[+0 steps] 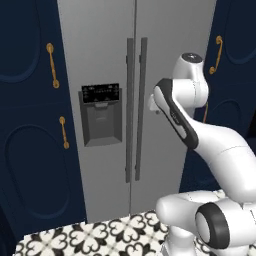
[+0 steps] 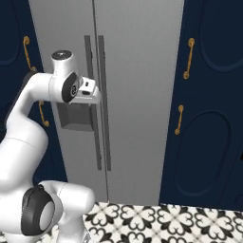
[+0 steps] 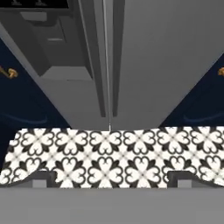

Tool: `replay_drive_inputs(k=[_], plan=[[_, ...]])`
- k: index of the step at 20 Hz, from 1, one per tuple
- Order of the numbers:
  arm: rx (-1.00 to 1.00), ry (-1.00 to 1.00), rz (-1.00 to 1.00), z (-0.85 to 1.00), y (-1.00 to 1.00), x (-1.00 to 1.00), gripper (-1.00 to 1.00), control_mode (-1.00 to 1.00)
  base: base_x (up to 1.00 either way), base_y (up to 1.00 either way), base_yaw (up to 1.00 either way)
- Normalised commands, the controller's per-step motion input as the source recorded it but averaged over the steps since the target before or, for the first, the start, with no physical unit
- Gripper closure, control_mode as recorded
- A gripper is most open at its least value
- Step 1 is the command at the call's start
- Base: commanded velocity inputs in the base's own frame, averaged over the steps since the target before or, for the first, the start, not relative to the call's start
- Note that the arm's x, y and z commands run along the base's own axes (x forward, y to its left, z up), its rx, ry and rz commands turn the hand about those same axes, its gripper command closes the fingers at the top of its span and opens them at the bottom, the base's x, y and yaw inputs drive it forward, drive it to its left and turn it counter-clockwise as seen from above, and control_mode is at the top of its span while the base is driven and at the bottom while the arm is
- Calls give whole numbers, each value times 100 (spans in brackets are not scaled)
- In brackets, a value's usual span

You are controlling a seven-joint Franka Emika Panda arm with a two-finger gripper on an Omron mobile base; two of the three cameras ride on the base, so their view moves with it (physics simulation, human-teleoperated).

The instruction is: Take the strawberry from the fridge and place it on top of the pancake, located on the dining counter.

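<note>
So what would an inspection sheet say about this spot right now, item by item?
Surface: patterned black-and-white floor tiles; no worktop seen.
Job's things: fridge, both doors shut, handles side by side, dispenser in the left door.
Clutter: nothing seen.
Gripper: gripper open, holding nothing, facing the fridge's door seam.
Cables: nothing seen.
Surroundings: navy cabinets with gold handles on both sides.

You have navy cabinets [image 1: 30, 125] with gold handles [image 1: 52, 65] on both sides, 2 handles showing on each side, and a black-and-white patterned tile floor [image 3: 109, 157] below them.
</note>
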Motion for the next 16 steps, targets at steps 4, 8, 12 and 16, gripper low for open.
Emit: replay_drive_inputs(k=[4,8,12,16], plan=[[0,-46,0,0,0,93,-100,-100,0,0,0],[0,-27,0,1,0,72,-100,-100,0,0,0],[0,-13,0,8,0,48,-100,-100,0,0,0],[3,2,0,0,-4,73,-100,-100,0,0,0]])
